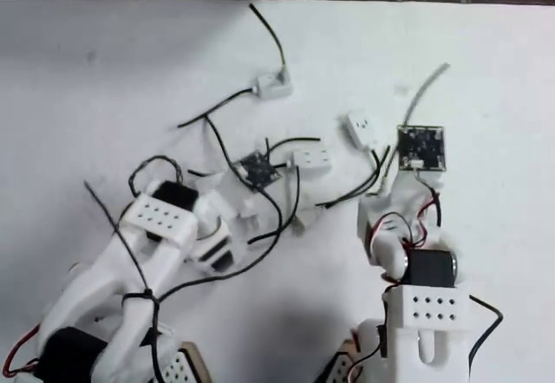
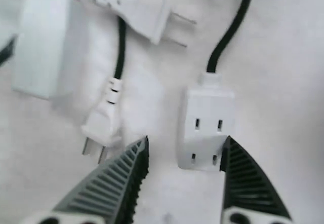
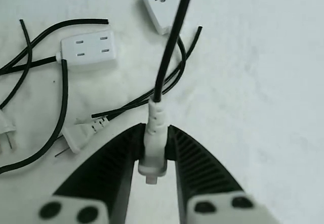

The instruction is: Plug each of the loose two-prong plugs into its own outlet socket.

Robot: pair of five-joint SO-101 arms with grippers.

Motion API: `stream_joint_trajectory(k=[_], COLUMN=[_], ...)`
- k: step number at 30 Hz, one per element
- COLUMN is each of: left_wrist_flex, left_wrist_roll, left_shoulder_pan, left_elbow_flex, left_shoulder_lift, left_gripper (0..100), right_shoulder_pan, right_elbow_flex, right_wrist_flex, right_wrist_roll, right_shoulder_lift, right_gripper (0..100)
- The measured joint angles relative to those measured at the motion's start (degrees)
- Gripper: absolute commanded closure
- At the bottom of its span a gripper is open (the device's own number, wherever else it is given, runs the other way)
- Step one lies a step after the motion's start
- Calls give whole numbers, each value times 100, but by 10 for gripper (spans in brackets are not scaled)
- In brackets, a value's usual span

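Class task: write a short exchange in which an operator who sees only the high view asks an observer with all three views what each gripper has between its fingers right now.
Operator: From up here the wires hide everything. Is anything being held?
Observer: Yes. The right gripper is shut on a white plug that has a black cord.
Operator: And the other side?
Observer: The left gripper is open. It straddles the end of a white outlet socket away from its cable.
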Motion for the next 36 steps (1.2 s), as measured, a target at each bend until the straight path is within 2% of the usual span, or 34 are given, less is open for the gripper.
stream_joint_trajectory(k=[5,9,13,18,23,29,33,36], left_wrist_flex=[149,255,255,255,141,-369,-475,-466], left_wrist_roll=[26,26,44,492,1222,1732,1934,1960], left_shoulder_pan=[-44,-114,-589,-1125,-1222,-1222,-1222,-1222], left_elbow_flex=[-158,-44,167,413,791,1407,1662,1749], left_shoulder_lift=[-527,-1705,-3086,-4255,-4844,-5415,-5908,-6382], left_gripper=[762,762,753,697,698,698,698,698], right_shoulder_pan=[-554,-1073,-1741,-2497,-3270,-4167,-4668,-4782], right_elbow_flex=[0,0,0,0,0,0,0,105], right_wrist_flex=[0,26,237,237,281,343,466,352], right_wrist_roll=[0,0,0,0,0,0,0,0], right_shoulder_lift=[-9,-9,-9,-18,-484,-1363,-1530,-1486], right_gripper=[981,981,981,981,981,981,981,981])
